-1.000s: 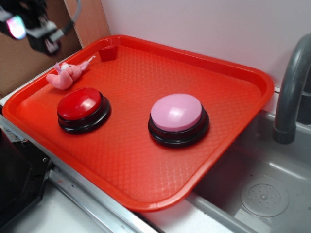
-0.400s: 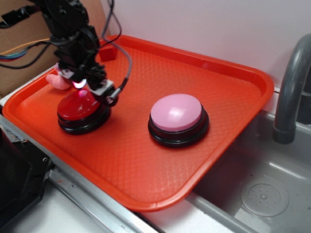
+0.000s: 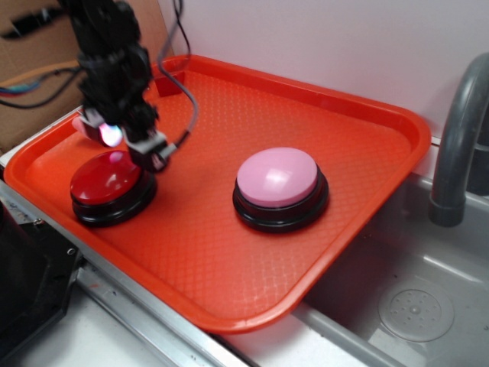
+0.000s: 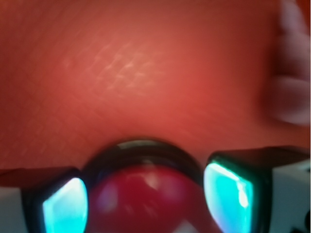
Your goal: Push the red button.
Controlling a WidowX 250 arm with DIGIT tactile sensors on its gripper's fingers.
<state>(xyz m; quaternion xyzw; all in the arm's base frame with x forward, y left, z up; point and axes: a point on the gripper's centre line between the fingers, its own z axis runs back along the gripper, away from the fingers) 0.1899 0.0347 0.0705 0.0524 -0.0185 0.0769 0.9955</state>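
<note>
- Exterior view: the orange-red tray (image 3: 367, 153) lies beside a grey sink (image 3: 412, 306), whose dark faucet (image 3: 458, 145) rises at the right edge of the picture.
- The red button (image 3: 103, 180), a glossy dark-red dome on a black round base, sits on the tray near its left front rim.
- The gripper (image 3: 126, 145) hangs over the back edge of that dome, at the end of a black arm that comes down from the upper left with cables trailing behind it. A pinkish light glows on its underside and is mirrored on the dome.
- From this angle I cannot tell whether the gripper touches the button, nor how far its jaws stand apart.
- The pink-topped button (image 3: 279, 180) stands near the middle of the tray, well apart from the red one.
- A small red block (image 3: 170, 82) sits in the tray's far corner, and a bit of pink soft toy (image 3: 80, 122) shows just behind the arm.
- Wrist view: the picture is blurred. The two fingertips (image 4: 228, 194) show at the bottom corners, black with cyan-lit faces, and they are spread wide.
- The red button (image 4: 146, 194) lies between them at the bottom centre, its black base curving round the dome; nothing is pinched.
- The textured tray floor (image 4: 126, 73) fills the upper part, and a pale pink blur (image 4: 291, 92), probably the toy, is at the right edge.
</note>
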